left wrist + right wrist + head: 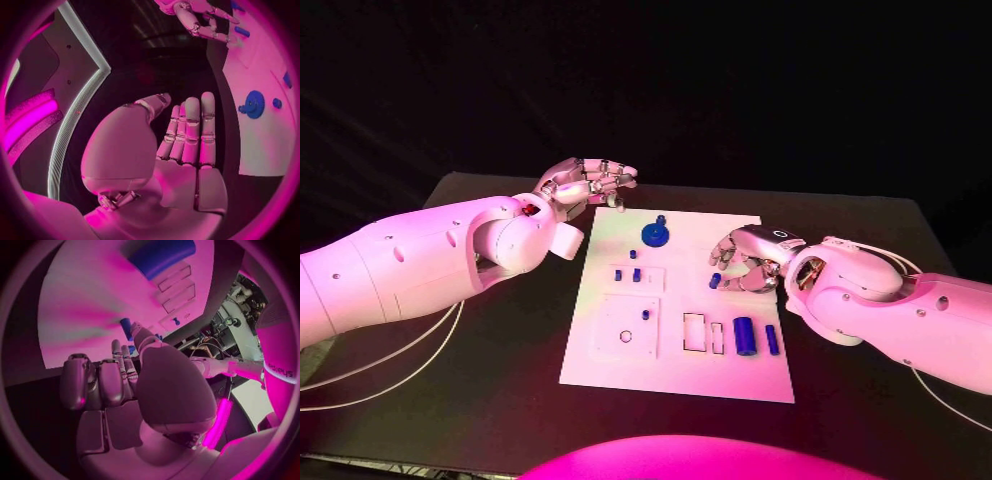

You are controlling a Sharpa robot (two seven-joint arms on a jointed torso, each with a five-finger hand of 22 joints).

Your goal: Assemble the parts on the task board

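White board (678, 370) at mid-table: blue gear (655, 235) near its far edge, two blue cylinders (746, 336) beside rectangular slots (694, 331), small blue pegs (629, 272). Left hand (584, 183) at the board's far corner, fingers straight together, empty. Right hand (747, 260) over the board, reaching for a small blue part (715, 281).

Robotics lab, black table (877, 230), white task board (733, 370), loose cables (372, 385)

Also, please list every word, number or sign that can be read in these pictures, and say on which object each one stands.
One marking in pale letters on the robot's body, too blurred to read with certainty.
No readable text on the task board, the blue parts, the left hand or the right hand.
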